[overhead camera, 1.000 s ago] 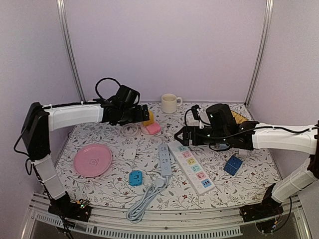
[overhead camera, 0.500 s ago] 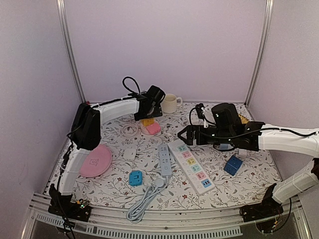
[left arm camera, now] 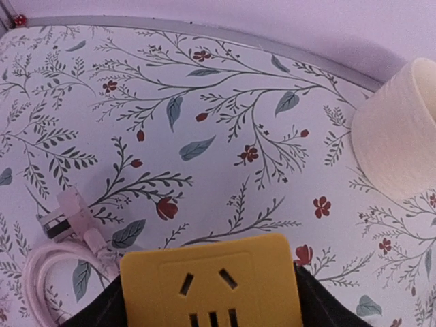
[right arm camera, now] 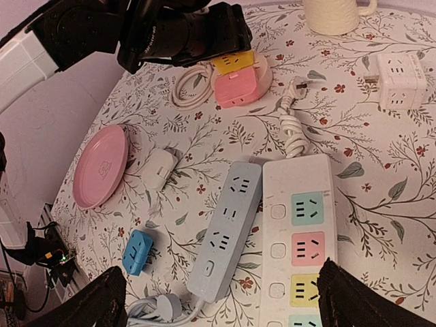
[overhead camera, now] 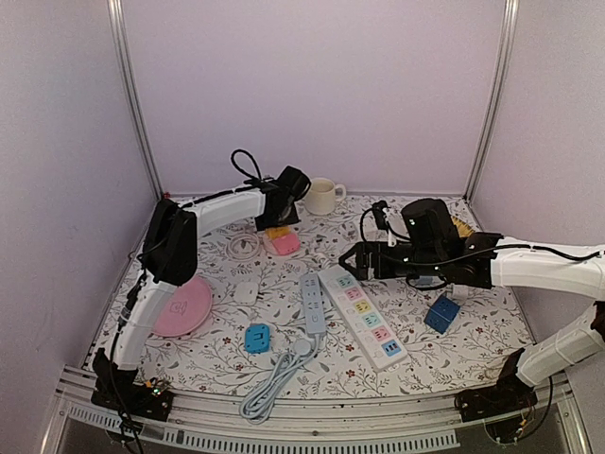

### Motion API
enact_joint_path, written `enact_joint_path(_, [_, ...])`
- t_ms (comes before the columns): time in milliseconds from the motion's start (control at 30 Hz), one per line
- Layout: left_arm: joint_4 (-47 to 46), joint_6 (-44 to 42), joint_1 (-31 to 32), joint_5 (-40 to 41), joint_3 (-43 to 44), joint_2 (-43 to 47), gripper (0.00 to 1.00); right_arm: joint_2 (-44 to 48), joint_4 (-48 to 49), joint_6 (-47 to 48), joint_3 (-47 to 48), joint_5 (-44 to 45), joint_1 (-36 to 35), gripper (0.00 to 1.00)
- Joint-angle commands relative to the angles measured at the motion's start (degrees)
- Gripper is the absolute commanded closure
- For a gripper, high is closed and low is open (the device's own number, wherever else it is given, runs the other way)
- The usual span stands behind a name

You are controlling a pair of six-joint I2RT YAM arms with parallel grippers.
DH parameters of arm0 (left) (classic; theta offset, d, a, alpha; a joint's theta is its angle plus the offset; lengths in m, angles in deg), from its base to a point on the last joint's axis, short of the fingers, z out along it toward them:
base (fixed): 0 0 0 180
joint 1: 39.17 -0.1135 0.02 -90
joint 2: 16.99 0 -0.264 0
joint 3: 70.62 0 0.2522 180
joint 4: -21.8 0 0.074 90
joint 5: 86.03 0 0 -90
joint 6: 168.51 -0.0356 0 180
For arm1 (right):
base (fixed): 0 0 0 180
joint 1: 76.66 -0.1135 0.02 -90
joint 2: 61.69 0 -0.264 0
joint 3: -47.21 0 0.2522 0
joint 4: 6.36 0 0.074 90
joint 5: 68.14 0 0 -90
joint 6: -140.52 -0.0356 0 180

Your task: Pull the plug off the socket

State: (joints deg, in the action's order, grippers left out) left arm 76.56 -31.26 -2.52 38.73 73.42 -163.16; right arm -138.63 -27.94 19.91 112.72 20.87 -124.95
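Note:
A yellow plug block (overhead camera: pixel 277 232) sits against the far side of a pink socket (overhead camera: pixel 287 244) on a round pink base at the back of the table. My left gripper (overhead camera: pixel 278 219) is closing on the yellow block, which fills the bottom of the left wrist view (left arm camera: pixel 211 286) between the dark jaws. The right wrist view shows the yellow block (right arm camera: pixel 233 63) touching the pink socket (right arm camera: pixel 238 88); I cannot tell if it is still plugged in. My right gripper (overhead camera: pixel 348 257) is open and empty, hovering above the power strips (right arm camera: pixel 225 300).
A grey-blue power strip (overhead camera: pixel 312 305) and a white power strip (overhead camera: pixel 367 320) lie mid-table. A cream mug (overhead camera: pixel 321 196) stands at the back. A pink plate (overhead camera: pixel 180 307), a white adapter (overhead camera: pixel 247 292), a blue adapter (overhead camera: pixel 257 338), a dark blue cube (overhead camera: pixel 441 313) and a coiled white cable (overhead camera: pixel 244 248) lie around.
The left arm has reached further forward and lowered, its gripper now down on the yellow block. The right arm has barely moved.

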Motion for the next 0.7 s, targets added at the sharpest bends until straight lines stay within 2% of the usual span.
enact_joint_path(0, [-5.24,-3.97,-1.54,-2.53,-5.11,5.11,0.4,-0.1,-0.45,0.11,-0.01,-0.47,0.28,0.01])
enact_joint_path(133, [-12.86,-6.12,-2.22,-7.6,-14.45,11.86,0.56,-0.61,0.42,-0.19,-0.11,-1.06,0.27,0.01])
enact_joint_path(233, [-19.93,-8.32,-2.34,-11.47,-22.72,17.44,0.61,-0.58,1.35,-0.5,-0.32,-1.09,0.38,0.01])
enact_joint_path(467, [-32.25,-11.78,-2.27,-21.5,-36.24,28.15,0.68,-2.08,6.2,-1.95,-1.52,-5.08,1.86,0.01])
enact_joint_path(667, [-44.66,-13.25,-1.89,-28.8,-49.85,39.72,0.69,-6.1,12.72,-3.9,-1.25,-10.93,3.94,0.01])
